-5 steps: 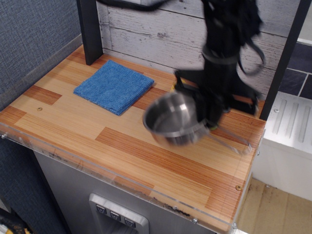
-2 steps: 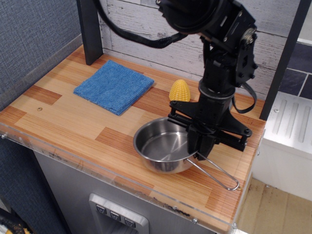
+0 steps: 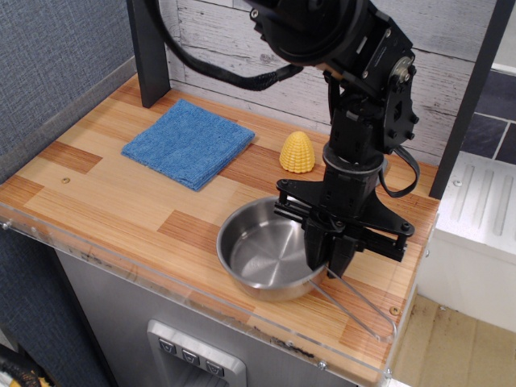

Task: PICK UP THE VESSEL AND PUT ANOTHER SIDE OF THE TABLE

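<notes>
One steel vessel [image 3: 270, 258], one blue cloth [image 3: 189, 142] and one yellow corn-shaped object [image 3: 297, 151] sit on the wooden surface [image 3: 105, 201]. The vessel rests near the front edge, its wire handle [image 3: 363, 305] pointing toward the right corner. The black arm descends vertically, its hand [image 3: 329, 251] opening at the vessel's right rim. The arm's upper part is cut off.

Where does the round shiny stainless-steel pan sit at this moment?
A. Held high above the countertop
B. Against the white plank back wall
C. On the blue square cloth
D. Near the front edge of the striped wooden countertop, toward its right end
D: the round shiny stainless-steel pan sits low by the front edge of the striped wooden countertop, apart from the blue square cloth, with the black gripper at its right rim.
</notes>
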Tool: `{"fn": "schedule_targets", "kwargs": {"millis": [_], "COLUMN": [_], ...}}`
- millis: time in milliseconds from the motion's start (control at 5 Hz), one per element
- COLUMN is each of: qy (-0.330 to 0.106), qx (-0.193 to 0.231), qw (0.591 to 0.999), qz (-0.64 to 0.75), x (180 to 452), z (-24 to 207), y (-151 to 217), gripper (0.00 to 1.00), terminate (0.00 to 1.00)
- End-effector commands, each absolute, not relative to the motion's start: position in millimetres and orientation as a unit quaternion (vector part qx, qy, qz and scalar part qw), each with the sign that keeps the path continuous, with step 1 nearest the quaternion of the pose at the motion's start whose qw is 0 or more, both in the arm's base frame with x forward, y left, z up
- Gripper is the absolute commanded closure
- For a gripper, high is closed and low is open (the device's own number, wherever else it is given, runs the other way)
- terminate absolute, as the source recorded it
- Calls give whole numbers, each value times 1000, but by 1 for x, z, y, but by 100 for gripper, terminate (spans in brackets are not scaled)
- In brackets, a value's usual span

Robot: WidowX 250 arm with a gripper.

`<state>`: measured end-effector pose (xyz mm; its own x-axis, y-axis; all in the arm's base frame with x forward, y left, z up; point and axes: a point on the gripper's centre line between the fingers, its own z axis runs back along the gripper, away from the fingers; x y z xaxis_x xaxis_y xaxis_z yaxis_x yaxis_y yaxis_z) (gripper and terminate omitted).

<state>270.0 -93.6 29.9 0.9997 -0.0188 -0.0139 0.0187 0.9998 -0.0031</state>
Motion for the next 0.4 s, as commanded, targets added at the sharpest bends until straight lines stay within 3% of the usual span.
{"fn": "schedule_targets", "kwargs": {"millis": [0,200], "qy": [-126,-149], "qx": [-35,-15], "qw": [991,986], "qz": [32,68], "x": [300,303], "z": [109,134], "y": [-83,-54], "gripper": [0,0], "terminate": [0,0]}}
